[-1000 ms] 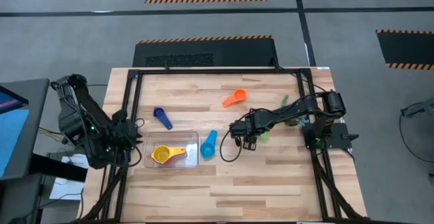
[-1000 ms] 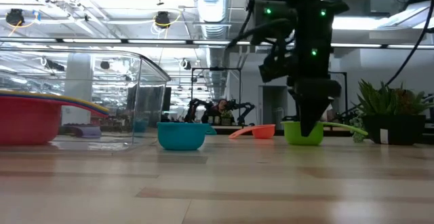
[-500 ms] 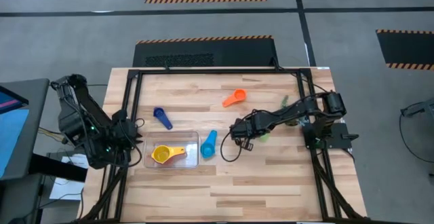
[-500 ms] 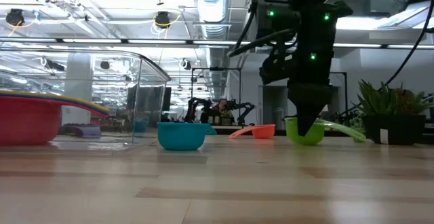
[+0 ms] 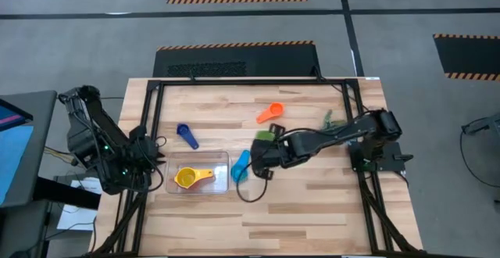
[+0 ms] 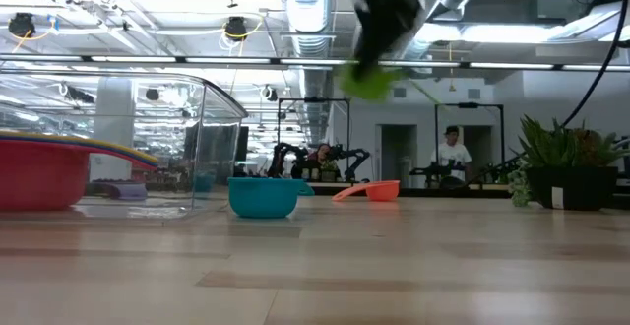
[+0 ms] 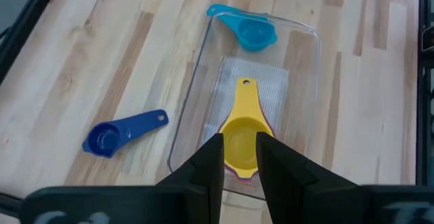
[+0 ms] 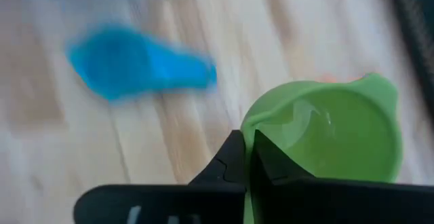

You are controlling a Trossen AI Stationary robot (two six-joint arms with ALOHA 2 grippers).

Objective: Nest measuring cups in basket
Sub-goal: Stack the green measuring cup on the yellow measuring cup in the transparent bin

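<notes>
My right gripper (image 5: 262, 144) is shut on the green measuring cup (image 8: 325, 136), which hangs in the air above the table's middle, just right of the basket. The clear basket (image 5: 221, 181) sits at the near left and holds a yellow cup (image 7: 241, 139) nested in a red one (image 6: 39, 172). A light-blue cup (image 5: 241, 166) rests on the table against the outside of the basket's right wall. A dark-blue cup (image 5: 187, 136) and an orange cup (image 5: 270, 112) lie on the wood farther back. My left gripper (image 7: 239, 157) waits open at the table's left edge. My right gripper pinches the green cup's rim (image 8: 252, 130), one finger inside the bowl and one outside. The fingers come from above. The cup is lifted clear of the table, shown high up in the low view (image 6: 372, 81), its handle trailing toward the table's right.
A small dark-green plant (image 6: 566, 167) stands at the table's right side. A black frame (image 5: 234, 82) runs round the table's edges. Bare wood stretches across the near half (image 5: 297, 211).
My right gripper has shut on the green cup, lifted it off the table and carried it up and toward the table's left edge, close to the light-blue cup. The other cups and the basket have stayed put.
</notes>
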